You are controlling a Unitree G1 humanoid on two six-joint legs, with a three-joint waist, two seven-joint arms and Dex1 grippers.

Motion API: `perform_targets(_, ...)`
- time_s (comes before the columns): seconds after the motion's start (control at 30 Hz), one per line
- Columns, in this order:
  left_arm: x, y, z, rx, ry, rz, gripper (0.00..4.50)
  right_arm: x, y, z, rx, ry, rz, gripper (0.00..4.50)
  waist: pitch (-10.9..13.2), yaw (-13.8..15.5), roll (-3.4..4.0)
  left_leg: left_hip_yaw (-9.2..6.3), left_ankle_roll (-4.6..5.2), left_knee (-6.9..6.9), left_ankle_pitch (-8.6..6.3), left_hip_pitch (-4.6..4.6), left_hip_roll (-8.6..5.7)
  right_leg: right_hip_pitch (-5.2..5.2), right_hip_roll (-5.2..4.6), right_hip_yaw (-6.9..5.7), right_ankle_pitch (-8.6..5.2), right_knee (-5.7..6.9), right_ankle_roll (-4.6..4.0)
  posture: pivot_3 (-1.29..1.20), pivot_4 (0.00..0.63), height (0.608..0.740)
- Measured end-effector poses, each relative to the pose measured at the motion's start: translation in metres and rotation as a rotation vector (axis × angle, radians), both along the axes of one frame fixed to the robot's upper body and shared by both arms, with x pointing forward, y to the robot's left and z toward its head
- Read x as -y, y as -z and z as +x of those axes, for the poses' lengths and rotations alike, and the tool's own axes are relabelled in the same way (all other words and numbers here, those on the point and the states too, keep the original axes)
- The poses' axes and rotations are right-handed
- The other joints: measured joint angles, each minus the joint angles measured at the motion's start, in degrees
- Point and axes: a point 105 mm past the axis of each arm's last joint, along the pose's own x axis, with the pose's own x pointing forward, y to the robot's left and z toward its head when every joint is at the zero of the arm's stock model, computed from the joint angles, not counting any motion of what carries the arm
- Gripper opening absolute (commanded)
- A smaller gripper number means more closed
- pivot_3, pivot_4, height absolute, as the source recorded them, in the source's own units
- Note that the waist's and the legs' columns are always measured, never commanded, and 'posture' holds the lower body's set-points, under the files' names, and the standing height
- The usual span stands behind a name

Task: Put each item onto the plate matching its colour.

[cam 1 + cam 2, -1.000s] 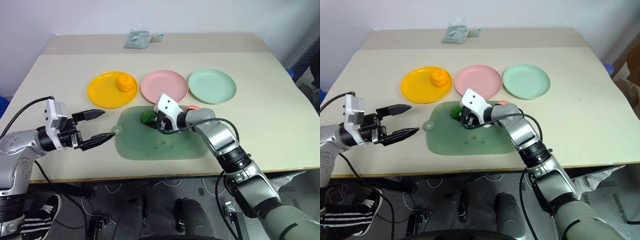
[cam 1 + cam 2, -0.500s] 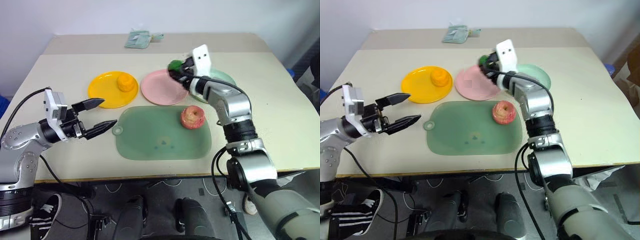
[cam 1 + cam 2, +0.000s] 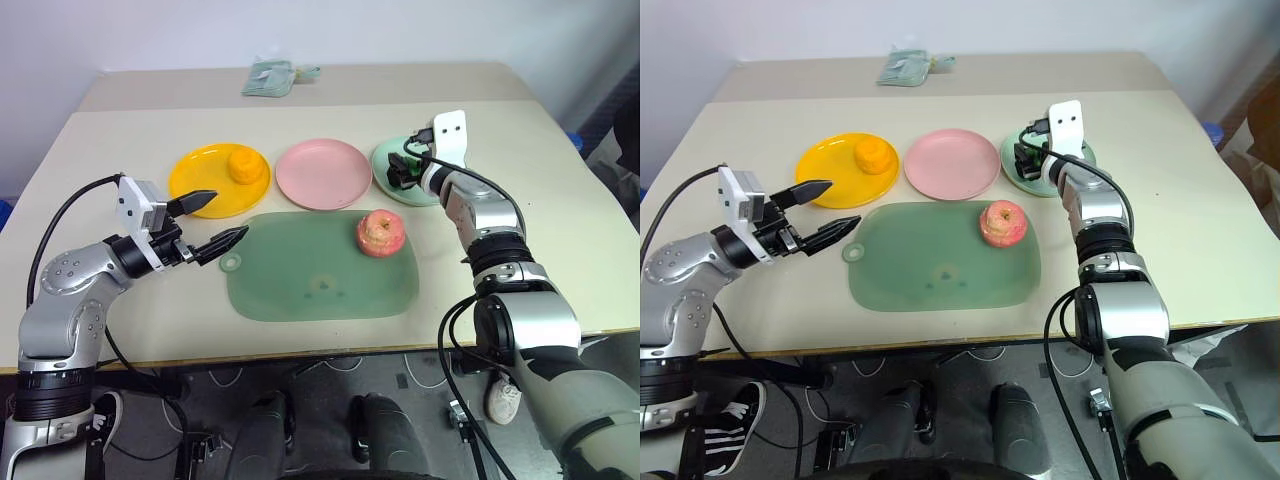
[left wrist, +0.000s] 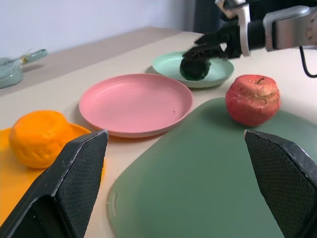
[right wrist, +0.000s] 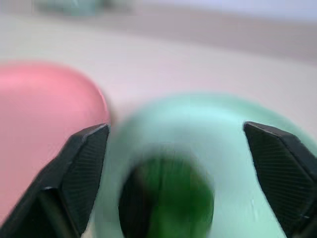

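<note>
The dark green knobbly ball (image 4: pixel 194 68) rests on the mint green plate (image 4: pixel 166 63). My right gripper (image 5: pixel 176 126) hovers over it, open, with its fingers standing wide on either side of the ball (image 5: pixel 171 203) and apart from it. The orange mandarin (image 3: pixel 247 165) sits on the yellow plate (image 3: pixel 205 180). Between those two plates lies the bare pink plate (image 3: pixel 323 174). On the right part of the green mat (image 3: pixel 300 285) stands the pink-red apple (image 3: pixel 380 232). My left gripper (image 3: pixel 230 215) is open and holds nothing, level, just left of the mat and pointing toward it.
A pale teal pouch (image 3: pixel 268 77) lies at the far edge of the beige table (image 3: pixel 120 140). The three plates stand in a row behind the mat. Bare tabletop stretches right of the mint plate and left of the yellow one.
My right gripper lifted the green ball off the mat, carried it right and back to the mint plate, and opened. The left gripper edged forward toward the mat.
</note>
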Motion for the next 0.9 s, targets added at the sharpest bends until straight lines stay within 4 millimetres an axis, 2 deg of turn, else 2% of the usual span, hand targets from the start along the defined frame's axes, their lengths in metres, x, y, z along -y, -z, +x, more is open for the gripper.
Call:
perform_targets(0.1, 0.000, -0.001, -0.003, -0.005, 0.027, -0.001, 4.50, -0.025, -0.041, -0.015, 0.105, -0.206, 0.056, 4.17, 0.0, 0.1, 0.00, -0.01, 0.01, 0.00, -0.01, 0.00, 0.02, 0.00, 0.00, 0.01, 0.00, -0.01, 0.00, 0.00, 0.150, 0.740)
perform_targets(0.17, 0.001, -0.002, -0.009, -0.020, 0.067, -0.006, 4.50, -0.051, -0.055, -0.042, 0.133, -0.429, 0.005, 4.17, 0.0, 0.2, -0.02, -0.03, 0.05, 0.00, -0.03, 0.00, 0.04, 0.02, 0.01, 0.00, 0.00, -0.03, 0.00, 0.00, 0.150, 0.740)
perform_targets(0.2, 0.002, -0.001, -0.014, -0.033, 0.095, 0.001, 4.50, -0.059, -0.050, -0.057, 0.111, -0.527, -0.054, 4.17, 0.0, 0.4, -0.04, -0.06, 0.07, -0.01, -0.05, 0.00, 0.04, 0.06, 0.01, 0.00, 0.00, -0.07, 0.00, 0.00, 0.150, 0.740)
perform_targets(0.23, 0.000, 0.003, -0.019, -0.060, 0.115, 0.016, 4.50, -0.063, -0.038, -0.072, 0.057, -0.614, -0.104, 4.17, 0.0, 0.5, -0.06, -0.07, 0.11, 0.01, -0.08, 0.03, 0.03, 0.12, -0.03, -0.01, 0.00, -0.11, 0.00, 0.00, 0.150, 0.740)
perform_targets(0.33, -0.003, 0.010, -0.032, -0.134, 0.172, -0.009, 4.50, -0.060, 0.012, -0.105, -0.173, -0.762, -0.181, 4.17, 0.0, 0.6, -0.05, -0.03, 0.13, 0.12, -0.10, 0.01, -0.02, 0.12, -0.19, 0.00, 0.00, -0.13, -0.01, 0.00, 0.150, 0.740)
perform_targets(0.4, -0.002, 0.010, -0.039, -0.160, 0.217, -0.017, 4.50, -0.055, 0.031, -0.118, -0.260, -0.804, -0.219, 4.17, 0.0, 0.4, -0.03, -0.02, 0.13, 0.13, -0.10, 0.02, -0.02, 0.10, -0.25, 0.01, 0.02, -0.12, -0.06, 0.00, 0.150, 0.740)
perform_targets(0.57, 0.005, 0.012, -0.054, -0.178, 0.313, 0.020, 4.50, -0.049, 0.040, -0.114, -0.265, -0.756, -0.327, 4.17, 0.0, 0.2, -0.02, 0.02, 0.11, 0.05, -0.10, 0.02, 0.04, -0.03, -0.20, 0.06, 0.03, -0.11, -0.12, 0.00, 0.150, 0.740)
perform_targets(0.9, 0.009, 0.017, -0.056, -0.190, 0.343, 0.037, 4.50, -0.039, 0.061, -0.102, -0.278, -0.684, -0.385, 4.17, 0.0, 0.5, -0.03, 0.09, 0.12, 0.08, -0.10, -0.02, 0.01, -0.03, -0.11, 0.06, 0.04, -0.11, -0.10, 0.00, 0.150, 0.740)
